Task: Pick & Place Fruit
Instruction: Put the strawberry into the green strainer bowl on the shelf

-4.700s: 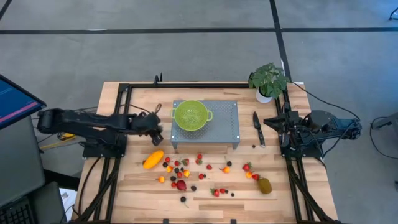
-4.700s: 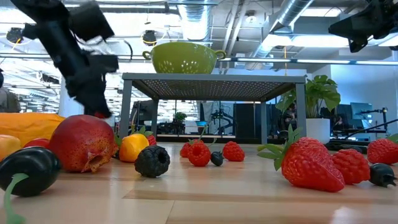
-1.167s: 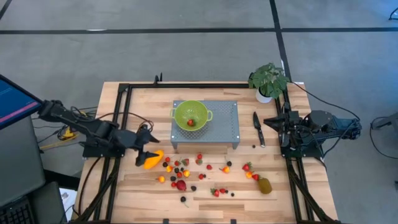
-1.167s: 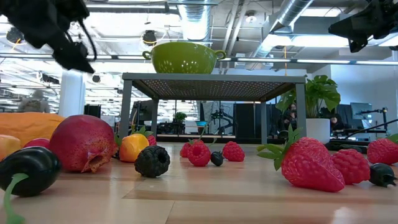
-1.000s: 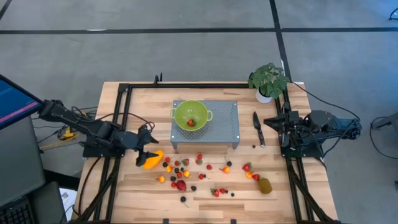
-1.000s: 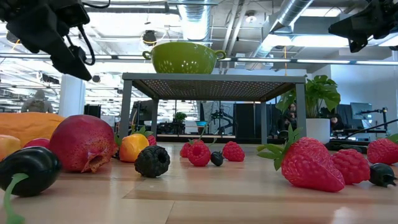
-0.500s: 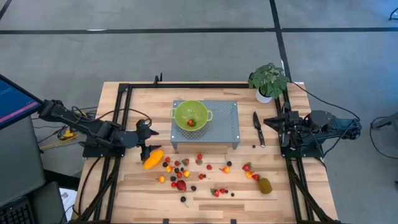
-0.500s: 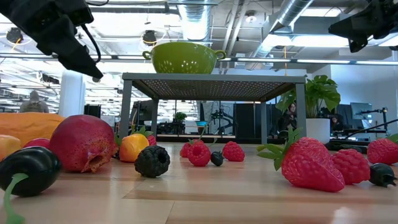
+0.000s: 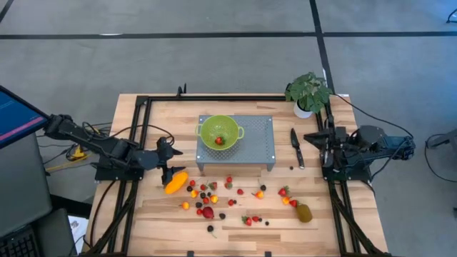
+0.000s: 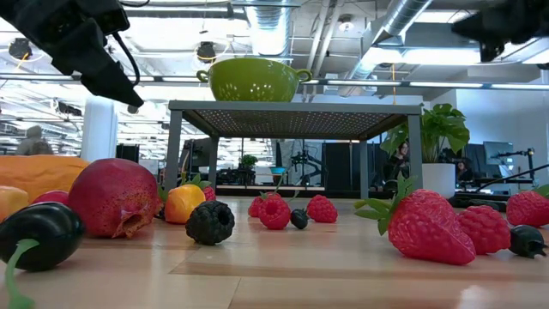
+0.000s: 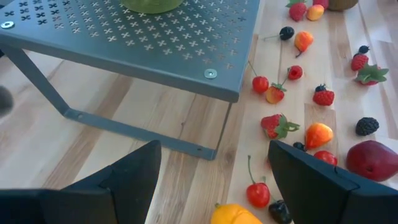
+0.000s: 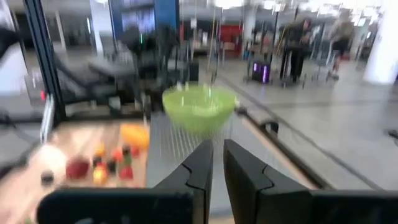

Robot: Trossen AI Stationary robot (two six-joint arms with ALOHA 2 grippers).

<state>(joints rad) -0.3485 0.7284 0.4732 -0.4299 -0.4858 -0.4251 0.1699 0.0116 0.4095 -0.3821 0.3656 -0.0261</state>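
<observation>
Dozens of small berries [image 9: 228, 193] scattered from above across the near half of the wooden table [image 9: 357, 221], in front of a grey perforated stand [image 9: 257, 143]. On that stand, a green colander [image 9: 219, 132] with one red piece [image 9: 218, 140] inside. Left of the berries, a long orange fruit [image 9: 176, 182]; at the near right, a brown-green kiwi [image 9: 304, 212]; near the middle, a red round fruit [image 9: 208, 212]. Left gripper [image 9: 166, 165] just beyond the orange fruit's far end, left of the stand. Right gripper [image 9: 318, 140] at the table's right edge, beside a black-handled knife [image 9: 295, 146] and near a potted plant [image 9: 308, 93] at the far right corner. From table height, strawberries [image 10: 425, 227], a blackberry [image 10: 210, 222] and the red fruit up close, colander high on the stand behind, left arm dark at upper left. Past the left wrist, fingers [image 11: 134, 177] spread wide and holding nothing, orange fruit tip between them, cherries [image 11: 258, 194] and strawberries alongside the stand's leg. Past the right wrist, fingers [image 12: 202, 165] nearly together with only a thin gap, nothing between, colander blurred far ahead.
</observation>
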